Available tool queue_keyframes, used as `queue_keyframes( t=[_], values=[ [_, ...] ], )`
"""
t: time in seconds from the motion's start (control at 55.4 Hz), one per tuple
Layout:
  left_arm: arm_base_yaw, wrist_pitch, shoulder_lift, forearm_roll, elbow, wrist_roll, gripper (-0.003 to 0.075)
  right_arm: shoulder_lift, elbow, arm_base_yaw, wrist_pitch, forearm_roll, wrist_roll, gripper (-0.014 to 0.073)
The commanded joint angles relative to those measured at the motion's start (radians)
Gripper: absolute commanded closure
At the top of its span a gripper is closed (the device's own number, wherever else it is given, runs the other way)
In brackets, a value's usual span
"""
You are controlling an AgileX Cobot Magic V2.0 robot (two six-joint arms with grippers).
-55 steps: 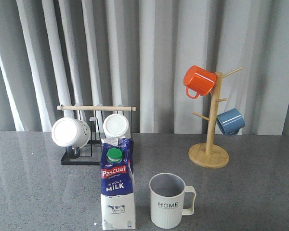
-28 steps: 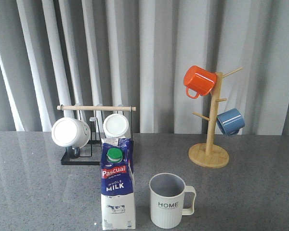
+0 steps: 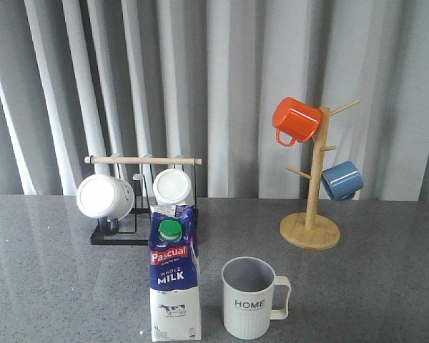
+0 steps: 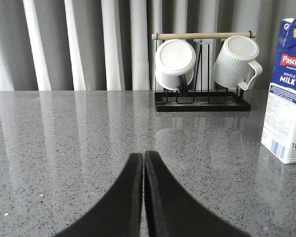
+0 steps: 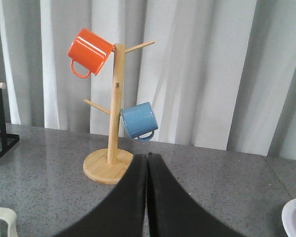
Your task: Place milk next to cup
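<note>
The milk [image 3: 174,275], a blue and white Pascual carton with a green cap, stands upright near the table's front edge. Just to its right stands the cup [image 3: 249,298], a pale ribbed mug marked HOME, handle to the right, a small gap between them. The left wrist view also catches the milk [image 4: 286,94] off to one side. My left gripper [image 4: 143,156] is shut with nothing in it, low over bare table. My right gripper [image 5: 147,157] is shut and empty too, in front of the wooden mug tree. Neither gripper appears in the front view.
A black rack [image 3: 139,207] with a wooden bar holds two white mugs behind the milk. At the back right a wooden mug tree [image 3: 311,229] carries an orange mug [image 3: 295,120] and a blue mug [image 3: 342,180]. Grey curtains close the back. A plate edge [image 5: 295,217] shows at far right.
</note>
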Motion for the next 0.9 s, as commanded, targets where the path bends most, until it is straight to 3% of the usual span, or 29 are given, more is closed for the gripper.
queue_keyframes(
  t=[0.0,0.379,0.56,0.722,0.884],
  values=[
    [-0.002,-0.065,-0.010,-0.010,-0.016,-0.003,0.0727,-0.004,-0.031,-0.002,-0.063,0.001,-0.006,0.0596],
    [-0.002,-0.065,-0.010,-0.010,-0.016,-0.003,0.0727,-0.004,-0.031,-0.002,-0.063,-0.010,-0.010,0.0596],
    [-0.002,-0.064,-0.010,-0.010,-0.016,-0.003,0.0727,-0.013,-0.031,-0.002,-0.106,-0.230,0.012,0.0596],
    [-0.002,-0.064,-0.010,-0.010,-0.016,-0.003,0.0727,-0.109,0.046,-0.002,-0.113,-0.439,0.269,0.0596],
    [-0.002,-0.064,-0.010,-0.010,-0.016,-0.003,0.0727,-0.264,0.252,-0.002,-0.166,-0.618,0.485,0.0596]
  ],
)
